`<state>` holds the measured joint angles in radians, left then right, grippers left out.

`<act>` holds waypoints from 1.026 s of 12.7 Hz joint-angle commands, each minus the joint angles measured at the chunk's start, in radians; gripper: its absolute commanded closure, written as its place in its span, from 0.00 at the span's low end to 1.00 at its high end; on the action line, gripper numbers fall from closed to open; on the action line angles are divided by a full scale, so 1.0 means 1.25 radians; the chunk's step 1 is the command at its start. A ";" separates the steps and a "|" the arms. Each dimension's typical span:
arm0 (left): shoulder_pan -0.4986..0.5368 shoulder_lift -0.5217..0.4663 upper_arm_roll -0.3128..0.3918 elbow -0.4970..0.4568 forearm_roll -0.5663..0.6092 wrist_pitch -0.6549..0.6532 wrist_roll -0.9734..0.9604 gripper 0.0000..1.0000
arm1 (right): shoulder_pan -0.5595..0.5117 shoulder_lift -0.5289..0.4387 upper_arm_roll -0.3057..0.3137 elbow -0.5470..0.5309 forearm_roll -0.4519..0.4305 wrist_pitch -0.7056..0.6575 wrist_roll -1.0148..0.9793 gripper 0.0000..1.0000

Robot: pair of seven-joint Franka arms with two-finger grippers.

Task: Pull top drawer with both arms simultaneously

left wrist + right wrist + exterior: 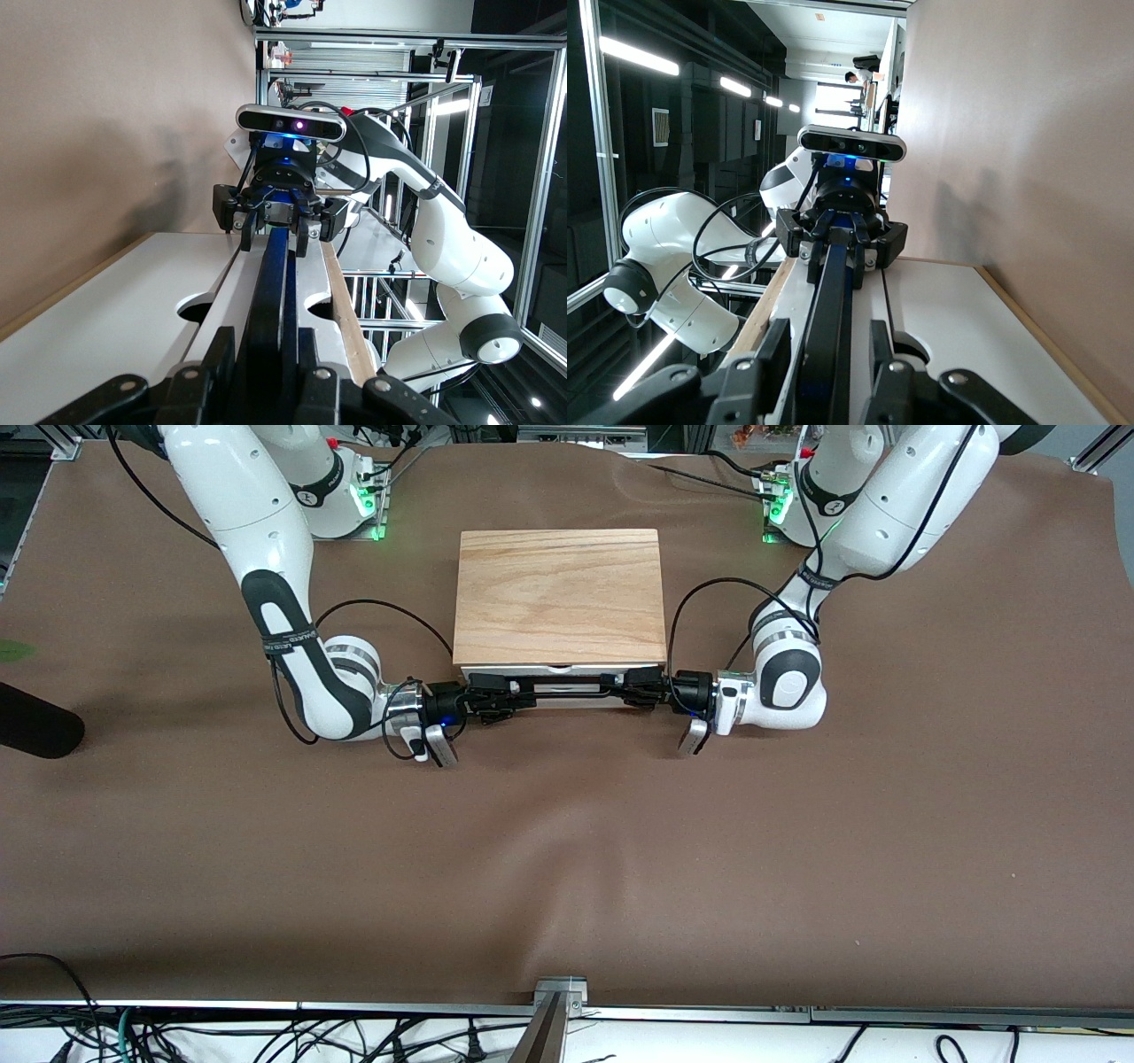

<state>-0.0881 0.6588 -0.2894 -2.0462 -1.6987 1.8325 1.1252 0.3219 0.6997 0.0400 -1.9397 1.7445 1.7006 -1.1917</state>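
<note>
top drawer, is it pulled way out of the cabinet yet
No, the top drawer shows only its white front under the cabinet top, with no tray exposed.

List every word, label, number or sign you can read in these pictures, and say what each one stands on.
Nothing can be read with certainty.
Black band on the right arm: white lettering, too small to read.
Black band on the left arm: white lettering, too small to read.
Round marks on the two arm bases: unreadable.
Cabinet top and drawer front: no text.
</note>
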 commanded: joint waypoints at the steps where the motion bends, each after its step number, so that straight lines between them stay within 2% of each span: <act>1: -0.001 -0.013 -0.010 0.004 -0.033 0.034 -0.001 1.00 | -0.002 -0.006 0.001 -0.013 0.002 -0.013 -0.020 0.58; 13: 0.002 -0.013 -0.010 0.006 -0.033 0.034 -0.021 1.00 | 0.005 -0.014 0.005 -0.031 0.002 -0.012 -0.020 0.58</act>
<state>-0.0877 0.6587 -0.2900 -2.0445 -1.6987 1.8362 1.1143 0.3273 0.6997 0.0414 -1.9538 1.7444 1.6961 -1.1947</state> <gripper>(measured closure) 0.665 0.581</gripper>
